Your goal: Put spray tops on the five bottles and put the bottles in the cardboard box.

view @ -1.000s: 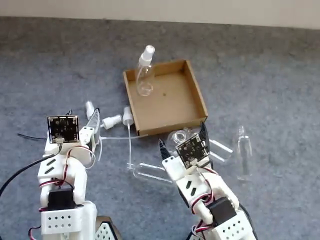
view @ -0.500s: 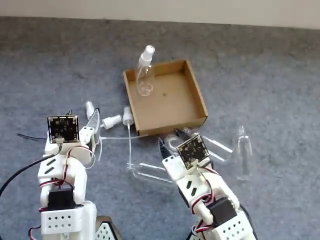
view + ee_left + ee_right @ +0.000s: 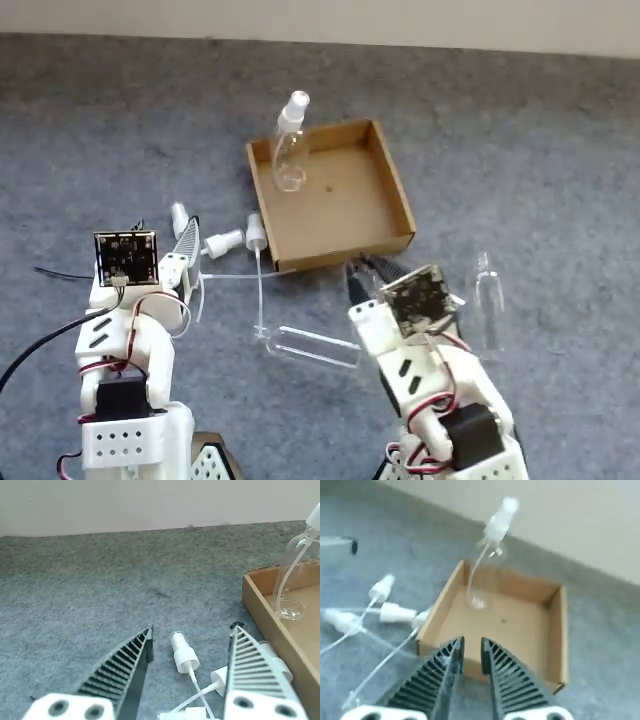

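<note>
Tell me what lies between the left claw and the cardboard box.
Two loose spray tops on the carpet, between the left gripper and the cardboard box, seen in the high view.

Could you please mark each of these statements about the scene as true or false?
1. A capped bottle stands inside the cardboard box. True.
2. The left gripper is shut on a spray top. False: it is open, with a loose spray top lying on the carpet between its fingers.
3. An uncapped bottle lies on its side outside the box. True.
4. The box holds five bottles. False: it holds one.
</note>
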